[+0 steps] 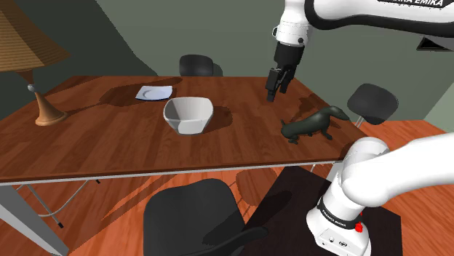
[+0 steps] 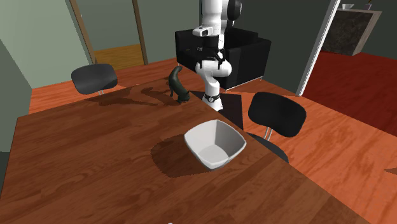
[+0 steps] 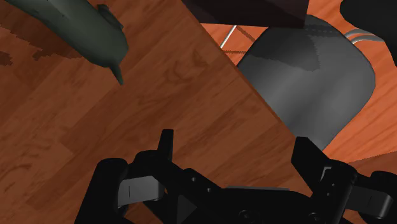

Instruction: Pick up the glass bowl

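The bowl (image 1: 188, 115) is a pale grey-white, squarish dish standing upright near the middle of the wooden table (image 1: 109, 145). In the second exterior view the bowl (image 2: 215, 144) sits close to the table's right edge. My black gripper (image 1: 272, 92) hangs above the table, well off to the shoulder view's right of the bowl and clear of it. Seen from the wrist, the gripper (image 3: 236, 149) is open, its two fingers apart with only bare tabletop (image 3: 127, 127) between them.
A dark green animal figurine (image 1: 313, 124) (image 2: 177, 84) (image 3: 83, 28) lies near the gripper. A lamp (image 1: 33, 62) and a small pale plate (image 1: 154, 92) stand farther along. Dark chairs (image 1: 196, 218) (image 1: 372, 100) (image 2: 277, 114) (image 3: 312, 70) ring the table.
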### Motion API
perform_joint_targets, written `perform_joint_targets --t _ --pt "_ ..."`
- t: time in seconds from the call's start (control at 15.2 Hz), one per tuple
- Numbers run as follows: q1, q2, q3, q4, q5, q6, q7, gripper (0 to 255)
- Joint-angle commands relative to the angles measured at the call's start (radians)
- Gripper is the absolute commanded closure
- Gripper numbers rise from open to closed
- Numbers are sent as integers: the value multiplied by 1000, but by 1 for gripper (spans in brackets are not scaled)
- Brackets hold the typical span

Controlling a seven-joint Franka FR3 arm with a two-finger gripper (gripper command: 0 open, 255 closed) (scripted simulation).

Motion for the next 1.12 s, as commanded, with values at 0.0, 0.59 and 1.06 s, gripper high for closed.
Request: perform_joint_targets --t 0.0,0.59,1.06 --pt "0 0 0 0 0 0 0 0" --pt "10 332 -72 152 -2 172 -128 0" --pt "18 606 -111 349 32 239 -230 0"
